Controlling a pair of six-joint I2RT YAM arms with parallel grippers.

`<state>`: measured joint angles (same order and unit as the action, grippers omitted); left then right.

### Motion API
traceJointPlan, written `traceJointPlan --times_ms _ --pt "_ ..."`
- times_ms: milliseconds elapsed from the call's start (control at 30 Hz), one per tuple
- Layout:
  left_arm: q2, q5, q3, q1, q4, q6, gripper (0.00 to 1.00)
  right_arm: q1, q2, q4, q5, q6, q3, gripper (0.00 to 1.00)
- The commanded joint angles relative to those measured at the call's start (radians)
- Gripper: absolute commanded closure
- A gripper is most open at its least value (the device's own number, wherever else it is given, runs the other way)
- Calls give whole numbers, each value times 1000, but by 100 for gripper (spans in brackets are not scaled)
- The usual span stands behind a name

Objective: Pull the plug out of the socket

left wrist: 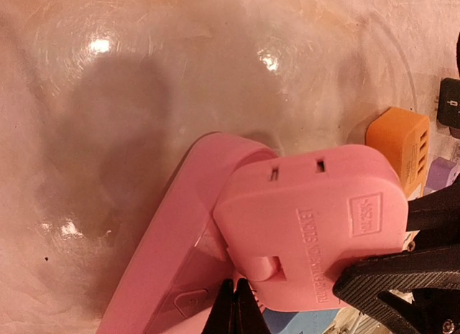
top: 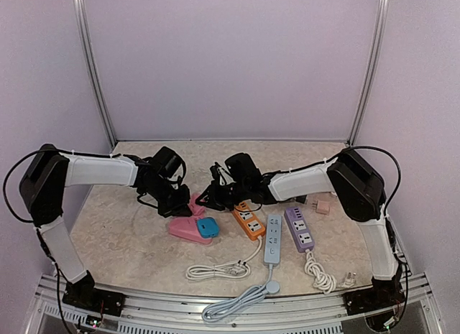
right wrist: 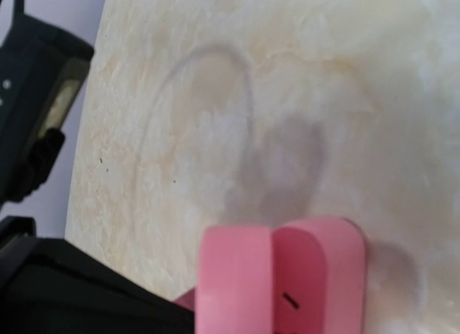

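Because the left gripper (left wrist: 233, 311), tips pinched shut, only seems to press on the pink socket strip (left wrist: 162, 273), and the right gripper (top: 214, 196) clamps the edge of the pink plug (left wrist: 309, 219) at its far end, a skewed pull could drag the strip or slip.

Pale marbled table (top: 115, 230), bearing pink power strip (top: 184, 230) just nearward of left claw (top: 190, 203); rightward of right claw (top: 209, 198), orange power strip (top: 249, 220), white power strip (top: 273, 239), purple power strip (top: 299, 228), side by side.

A lab test booth: plain lilac wall panels (top: 230, 61) in metal posts (top: 93, 68) enclose a marbled table (top: 122, 233).
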<state>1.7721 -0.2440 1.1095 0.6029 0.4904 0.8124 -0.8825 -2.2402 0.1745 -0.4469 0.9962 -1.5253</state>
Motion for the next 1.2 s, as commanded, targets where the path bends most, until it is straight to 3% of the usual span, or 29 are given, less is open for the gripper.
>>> traceJointPlan --times_ms 0,800,1167 --pt "114 72 -49 12 72 -2 98 -8 103 100 -90 24 -10 100" --pt "164 76 -6 26 103 5 98 18 174 125 -95 14 45 100" --pt "100 93 126 47 172 -41 98 67 200 -103 44 -144 32 100"
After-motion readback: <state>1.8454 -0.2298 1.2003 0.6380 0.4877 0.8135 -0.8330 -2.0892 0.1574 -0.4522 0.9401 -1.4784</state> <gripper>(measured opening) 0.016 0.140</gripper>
